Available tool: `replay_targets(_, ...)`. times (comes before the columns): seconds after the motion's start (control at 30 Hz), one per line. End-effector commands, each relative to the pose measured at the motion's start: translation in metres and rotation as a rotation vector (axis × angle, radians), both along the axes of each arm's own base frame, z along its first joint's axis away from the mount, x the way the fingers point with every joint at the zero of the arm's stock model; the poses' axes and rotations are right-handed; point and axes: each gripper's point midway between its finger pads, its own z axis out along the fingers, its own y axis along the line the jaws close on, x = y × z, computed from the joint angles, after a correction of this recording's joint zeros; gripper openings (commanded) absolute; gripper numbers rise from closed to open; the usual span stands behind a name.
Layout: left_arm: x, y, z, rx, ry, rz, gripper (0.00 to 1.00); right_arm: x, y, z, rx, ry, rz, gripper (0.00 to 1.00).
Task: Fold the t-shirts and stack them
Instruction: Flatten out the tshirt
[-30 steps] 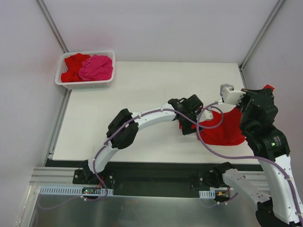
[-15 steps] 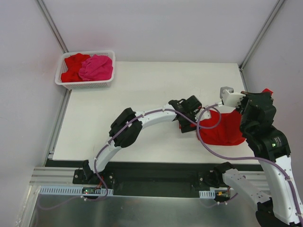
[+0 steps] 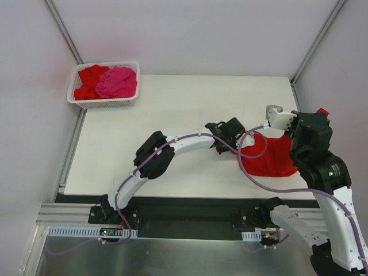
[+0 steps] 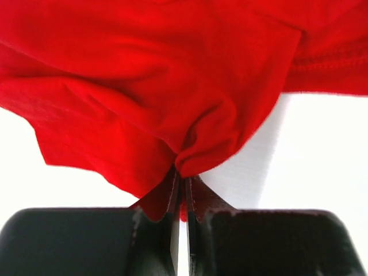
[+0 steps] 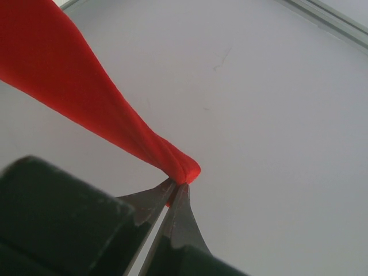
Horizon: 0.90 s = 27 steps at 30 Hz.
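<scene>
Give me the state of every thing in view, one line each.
Red t-shirt on the table: bunched, unfolded, pinched at two spots.
Left gripper: shut on that shirt's edge.
Right gripper: shut on a raised, twisted corner of it.
Basket: holding two crumpled shirts.
Pink t-shirt: crumpled in the basket.
Red t-shirt in the basket: crumpled beside it.

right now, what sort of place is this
Likely a robot lab test cell: a white table boxed in by plain white wall panels, with a white plastic lattice basket holding a hot pink t-shirt.
</scene>
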Motion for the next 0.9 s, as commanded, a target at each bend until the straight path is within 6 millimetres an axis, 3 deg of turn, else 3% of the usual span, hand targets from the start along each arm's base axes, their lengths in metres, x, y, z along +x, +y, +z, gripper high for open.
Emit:
replay_targets(0.0, 0.005, 0.013, 0.047, -0.018, -0.088, 0.009, 0.00, 0.002, 0.000, -0.003, 0.043, -0.024, -0.013, 0.01)
replay_targets(0.07, 0.003, 0.019, 0.064, -0.027, -0.117, 0.002, 0.00, 0.006, 0.002, -0.007, 0.047, -0.018, -0.014, 0.01)
replay_targets(0.13, 0.002, 0.033, 0.064, 0.005, -0.139, 0.009, 0.00, 0.011, 0.005, -0.008, 0.060, -0.024, -0.012, 0.01)
replay_targets(0.17, 0.002, 0.038, 0.079, -0.005, -0.161, 0.012, 0.00, 0.013, 0.005, -0.007, 0.062, -0.028, -0.012, 0.02)
replay_targets(0.2, 0.000, 0.047, 0.076, 0.019, -0.168, 0.006, 0.00, 0.015, 0.006, -0.006, 0.065, -0.035, -0.014, 0.01)
replay_targets(0.27, 0.002, 0.061, 0.096, 0.026, -0.223, 0.021, 0.00, 0.021, 0.008, -0.003, 0.069, -0.048, -0.013, 0.01)
replay_targets(0.3, 0.000, 0.071, 0.093, 0.056, -0.236, 0.013, 0.00, 0.023, 0.009, -0.002, 0.072, -0.055, -0.014, 0.01)
replay_targets(0.37, 0.003, 0.086, 0.113, 0.065, -0.295, 0.025, 0.00, 0.028, 0.009, 0.002, 0.072, -0.073, -0.018, 0.01)
replay_targets(0.4, 0.002, 0.095, 0.111, 0.097, -0.312, 0.017, 0.00, 0.030, 0.009, 0.004, 0.073, -0.085, -0.018, 0.01)
replay_targets(0.63, 0.017, 0.149, 0.153, 0.177, -0.475, 0.053, 0.00, 0.040, 0.008, 0.054, 0.042, -0.272, -0.018, 0.01)
replay_targets(0.83, 0.047, 0.213, 0.212, 0.243, -0.637, 0.127, 0.00, 0.031, -0.001, 0.114, 0.002, -0.447, -0.023, 0.01)
replay_targets(0.87, 0.049, 0.224, 0.230, 0.232, -0.673, 0.144, 0.00, 0.028, -0.004, 0.123, 0.002, -0.472, -0.032, 0.01)
